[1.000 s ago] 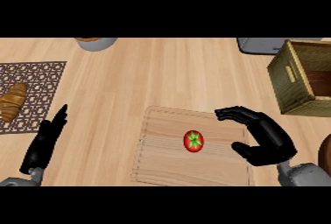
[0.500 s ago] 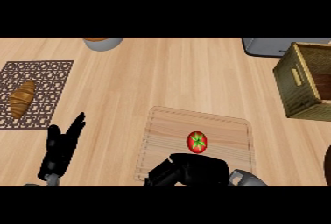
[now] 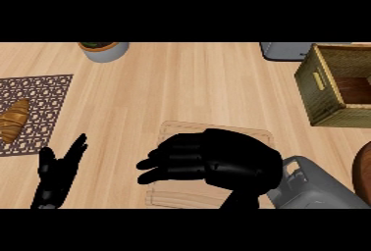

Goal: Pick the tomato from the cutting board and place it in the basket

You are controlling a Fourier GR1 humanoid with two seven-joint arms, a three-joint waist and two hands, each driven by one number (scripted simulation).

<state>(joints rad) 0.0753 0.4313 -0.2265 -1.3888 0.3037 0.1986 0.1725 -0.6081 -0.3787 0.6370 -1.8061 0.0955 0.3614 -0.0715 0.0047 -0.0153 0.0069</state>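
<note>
**Right hand spread over the cutting board, tomato out of sight**

The right hand (image 3: 217, 164) lies low in the middle of the frame, covering most of the cutting board (image 3: 181, 196). Its fingers curl downward to the left, but whether they are grasping anything I cannot tell. The tomato is hidden; it does not show on the strips of board visible at the top and bottom left. The left hand (image 3: 58, 171) sits at the lower left, fingers straight and released, just below the patterned mat (image 3: 36, 93) carrying a croissant (image 3: 14, 120). The basket (image 3: 337, 86) stands at the right edge, upper half of the frame, its inside open. Between board and basket runs a narrow strip of bare wooden counter (image 3: 196, 83). A pot (image 3: 103, 50) sits at the top left edge
</note>
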